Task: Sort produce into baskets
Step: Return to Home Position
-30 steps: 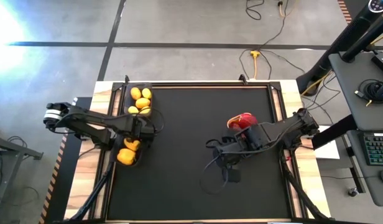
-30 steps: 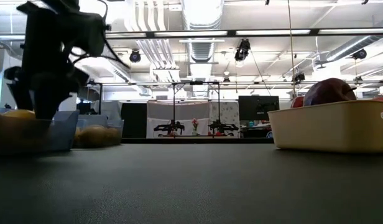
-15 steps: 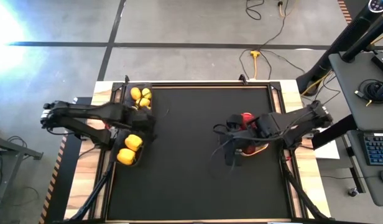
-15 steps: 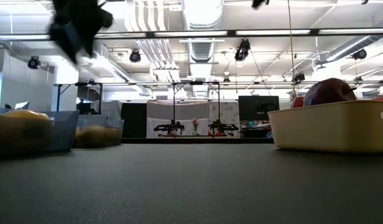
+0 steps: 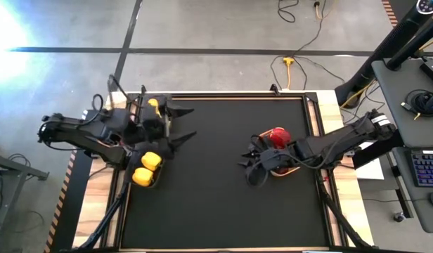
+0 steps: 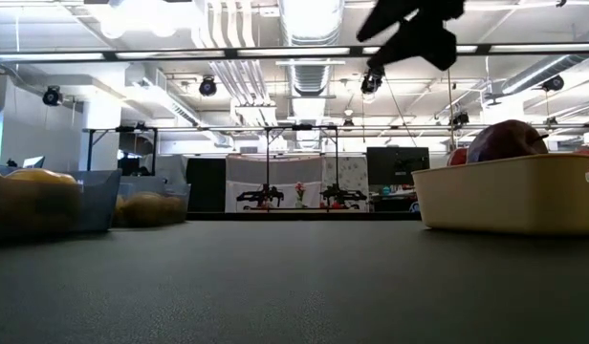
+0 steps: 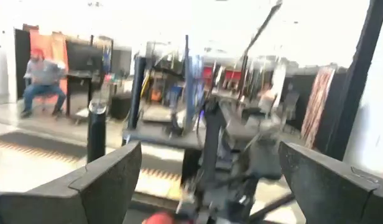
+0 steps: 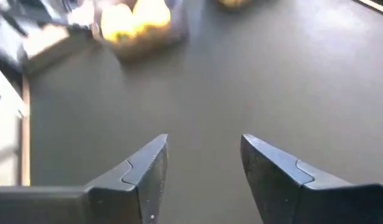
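Three baskets (image 6: 170, 203), filled by kind.
Two yellow peppers (image 5: 142, 176) lie in the near black basket (image 6: 94, 196), beside the wide-spread left gripper (image 5: 183, 123); red apples (image 5: 276, 135) in the tan basket (image 6: 505, 196) adjoin the parted right gripper (image 5: 251, 169).

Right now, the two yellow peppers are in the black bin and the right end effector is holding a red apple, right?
Not quite. The right wrist view shows the right end effector open, with nothing between its fingers. The red apples lie in the tan bin. The two yellow peppers are indeed in the black bin.
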Robot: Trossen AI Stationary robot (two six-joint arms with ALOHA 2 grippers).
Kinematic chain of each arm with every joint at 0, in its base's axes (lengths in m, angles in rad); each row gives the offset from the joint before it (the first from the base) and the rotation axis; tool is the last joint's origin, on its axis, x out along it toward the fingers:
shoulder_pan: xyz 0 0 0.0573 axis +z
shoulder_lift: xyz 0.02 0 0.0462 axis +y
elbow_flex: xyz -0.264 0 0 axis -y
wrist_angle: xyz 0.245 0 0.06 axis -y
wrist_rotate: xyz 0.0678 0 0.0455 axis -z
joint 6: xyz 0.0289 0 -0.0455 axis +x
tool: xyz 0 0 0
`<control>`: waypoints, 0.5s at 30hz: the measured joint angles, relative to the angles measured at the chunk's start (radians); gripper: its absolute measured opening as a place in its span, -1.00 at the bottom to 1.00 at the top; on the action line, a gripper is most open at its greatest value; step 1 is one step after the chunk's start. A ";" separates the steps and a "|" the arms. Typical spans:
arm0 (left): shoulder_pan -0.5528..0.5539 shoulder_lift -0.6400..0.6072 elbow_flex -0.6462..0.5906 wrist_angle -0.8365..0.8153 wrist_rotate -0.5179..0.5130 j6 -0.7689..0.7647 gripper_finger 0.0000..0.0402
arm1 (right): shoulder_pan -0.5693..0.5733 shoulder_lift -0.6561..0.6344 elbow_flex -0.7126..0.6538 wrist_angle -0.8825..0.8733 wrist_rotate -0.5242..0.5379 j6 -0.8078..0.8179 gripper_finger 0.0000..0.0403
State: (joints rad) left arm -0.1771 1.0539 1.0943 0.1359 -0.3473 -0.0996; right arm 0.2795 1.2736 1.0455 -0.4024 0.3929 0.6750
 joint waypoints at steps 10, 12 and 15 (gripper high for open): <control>0.028 -0.084 -0.041 -0.166 0.024 0.049 0.79 | -0.087 -0.148 -0.085 0.266 -0.042 -0.262 -0.08; 0.027 -0.117 -0.078 -0.165 0.047 0.050 0.79 | -0.104 -0.238 -0.151 0.265 -0.080 -0.331 -0.09; 0.028 -0.179 -0.154 -0.170 0.107 0.051 0.79 | -0.123 -0.413 -0.264 0.261 -0.095 -0.395 -0.09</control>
State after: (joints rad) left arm -0.1493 0.8744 0.9402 -0.0345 -0.2403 -0.0483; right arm 0.1567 0.8608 0.7813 -0.1410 0.2980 0.2803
